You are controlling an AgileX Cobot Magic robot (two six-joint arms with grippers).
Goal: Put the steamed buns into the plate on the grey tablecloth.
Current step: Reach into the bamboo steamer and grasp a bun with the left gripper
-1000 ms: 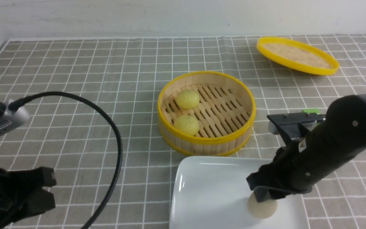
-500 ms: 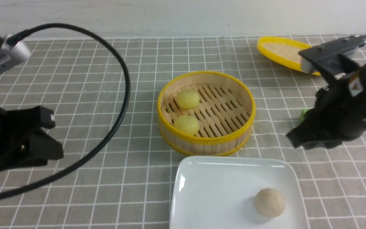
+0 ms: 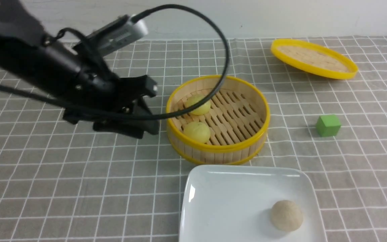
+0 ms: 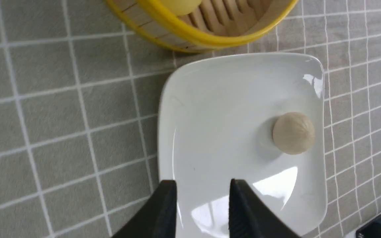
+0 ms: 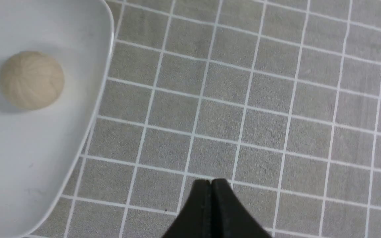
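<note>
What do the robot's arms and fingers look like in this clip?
The left arm is matte black, with a silver camera on its wrist and a black cable looping out. The left gripper has black wedge fingers; the right gripper shows black tapered ones.

I am watching the grey tablecloth (image 3: 62, 188) carrying the bamboo steamer (image 3: 217, 147) just right of my left pincer (image 4: 203, 185), the plate (image 3: 227, 205) nearer me, the lid (image 3: 314, 58) and green cube (image 3: 328, 125) well off to its right.

The plate (image 3: 213, 201) is cut off by the front view's bottom edge; a cable (image 3: 227, 64) partly covers 1 bun (image 3: 197, 106).
</note>
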